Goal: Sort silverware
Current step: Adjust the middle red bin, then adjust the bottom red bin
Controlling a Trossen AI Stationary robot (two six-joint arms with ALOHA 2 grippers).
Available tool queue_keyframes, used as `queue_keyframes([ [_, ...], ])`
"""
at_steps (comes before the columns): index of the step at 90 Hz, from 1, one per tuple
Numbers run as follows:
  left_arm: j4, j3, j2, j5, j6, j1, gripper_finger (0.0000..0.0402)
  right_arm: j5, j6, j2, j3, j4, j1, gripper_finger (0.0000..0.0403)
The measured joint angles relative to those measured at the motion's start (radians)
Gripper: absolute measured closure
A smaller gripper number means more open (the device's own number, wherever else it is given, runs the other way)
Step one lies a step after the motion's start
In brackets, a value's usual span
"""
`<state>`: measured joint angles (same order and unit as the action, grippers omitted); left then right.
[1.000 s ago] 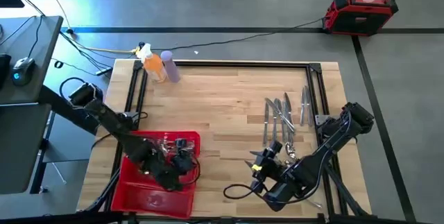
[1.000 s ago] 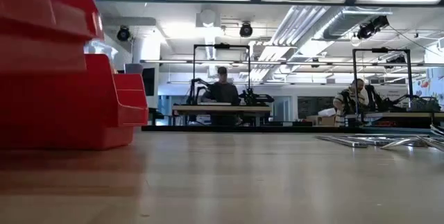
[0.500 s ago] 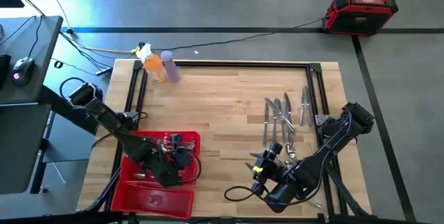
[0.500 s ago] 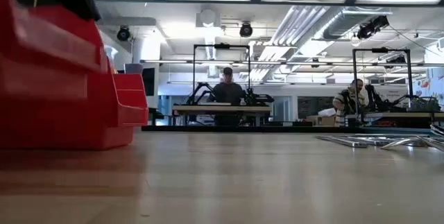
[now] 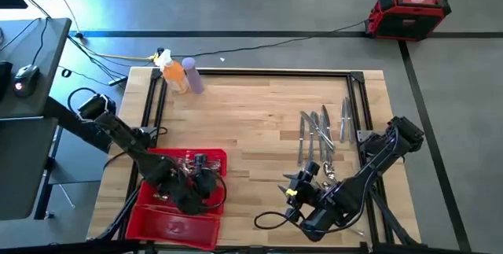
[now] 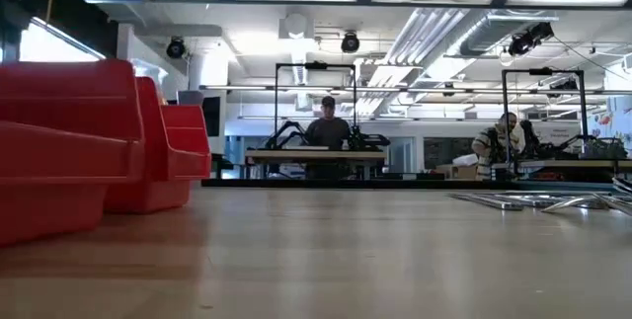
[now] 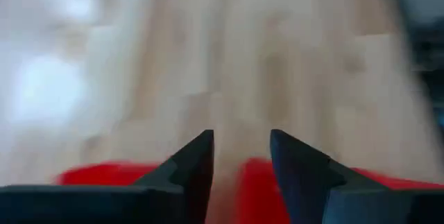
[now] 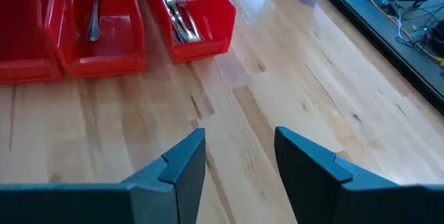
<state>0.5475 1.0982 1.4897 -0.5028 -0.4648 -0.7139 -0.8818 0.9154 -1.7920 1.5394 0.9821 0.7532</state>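
Loose silverware (image 5: 318,132) lies in a row on the wooden table at the right; the low view shows it as silverware (image 6: 533,200) flat on the board. More pieces lie in the red tray's bins (image 5: 177,203): a spoon (image 8: 94,16) in one, forks (image 8: 177,9) in the bin beside it. My left gripper (image 5: 204,183) hovers over the red bins, open (image 7: 239,158), with nothing between its fingers. My right gripper (image 5: 289,185) stands open (image 8: 239,158) above bare table, between the tray and the loose silverware, pointing toward the tray.
An orange bottle (image 5: 174,77) and a purple bottle (image 5: 193,75) stand at the table's far left corner. A black frame (image 5: 251,71) runs along the table's edges. Bare wood lies between the tray and the loose silverware. People sit at benches in the room beyond.
In the low view the nearest red bin, which loomed high at the left a second ago, now shows lower and level on the table. My left gripper has stayed over the tray with only a small shift. My right arm has kept still.
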Motion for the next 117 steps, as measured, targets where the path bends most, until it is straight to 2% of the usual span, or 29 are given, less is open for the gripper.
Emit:
queue_keyframes([
  [8, -0.113, -0.018, 0.019, 0.166, 0.047, 0.007, 0.0310, 0.000, 0.000, 0.000, 0.000, 0.000, 0.000, 0.0249],
  [16, -0.126, -0.022, 0.059, 0.300, 0.076, 0.007, 0.0342, 0.000, 0.002, 0.000, 0.000, 0.000, 0.000, 0.0249],
  [28, -0.135, -0.022, 0.113, 0.431, 0.117, 0.002, 0.0387, 0.000, 0.002, 0.000, 0.000, -0.003, 0.000, 0.0249],
  [35, -0.154, -0.020, 0.131, 0.472, 0.132, -0.001, 0.0398, 0.000, 0.001, 0.000, 0.000, -0.003, 0.000, 0.0249],
  [54, -0.155, -0.021, 0.133, 0.438, 0.162, 0.000, 0.0398, 0.000, 0.002, 0.000, 0.000, -0.003, 0.000, 0.0249],
  [84, -0.013, 0.015, 0.116, 0.239, 0.156, 0.003, 0.0401, 0.000, 0.002, 0.000, 0.000, -0.003, 0.000, 0.0249],
  [100, -0.015, 0.058, 0.082, 0.236, 0.164, 0.003, 0.0401, 0.000, 0.002, 0.000, 0.000, -0.003, 0.000, 0.0249],
  [117, -0.022, 0.085, 0.073, 0.288, 0.162, 0.000, 0.0401, 0.000, 0.003, 0.000, 0.000, -0.007, 0.000, 0.0249],
])
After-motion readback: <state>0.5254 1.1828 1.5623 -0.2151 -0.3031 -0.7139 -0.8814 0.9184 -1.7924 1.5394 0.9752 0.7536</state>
